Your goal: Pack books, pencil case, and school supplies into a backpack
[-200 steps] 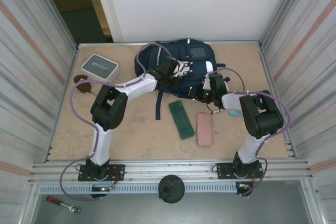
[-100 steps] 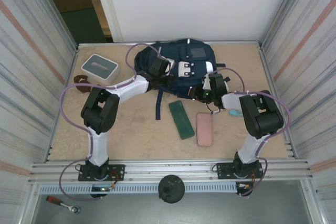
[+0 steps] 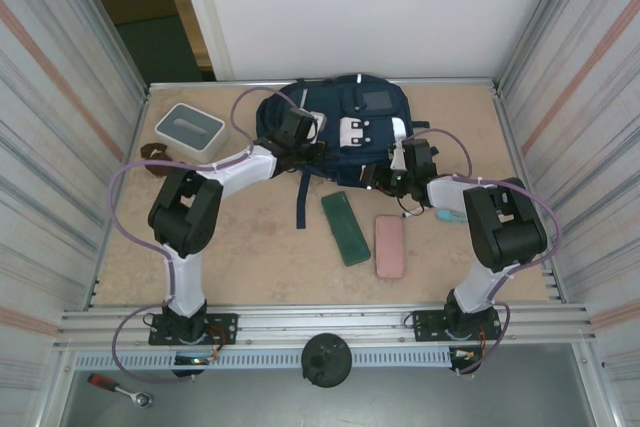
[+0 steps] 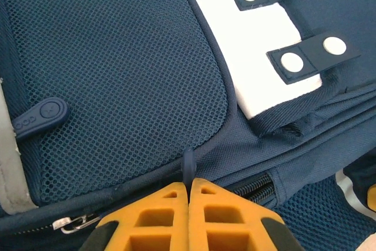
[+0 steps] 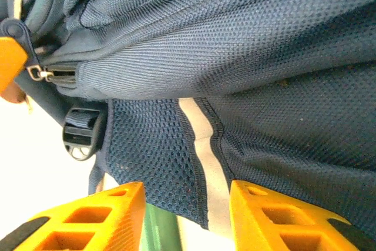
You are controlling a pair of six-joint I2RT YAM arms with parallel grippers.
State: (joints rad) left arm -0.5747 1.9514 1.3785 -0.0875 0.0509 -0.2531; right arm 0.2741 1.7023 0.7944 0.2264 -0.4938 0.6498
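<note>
Looking down, you saw the large navy-blue fabric backpack (image 3: 375, 137) lying flat at the far middle of the speckled tan counter (image 3: 260, 247), between ribbed metal walls (image 3: 60, 97). Your left tool (image 4: 189, 184) was pressed together beside its zipper (image 4: 254, 184); your right tool (image 5: 185, 187) stood apart over mesh (image 5: 153, 145). Embossed lettering on a rubber zipper pull (image 4: 40, 119) was unreadable.

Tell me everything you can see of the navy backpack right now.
The backpack lies flat at the far middle: navy woven fabric with mesh panels, white trim, a white panel with snap tabs, a grey square patch, zippers and a black buckle. The left gripper is shut on a slim navy pull. The right gripper stands open astride a mesh edge.
</note>
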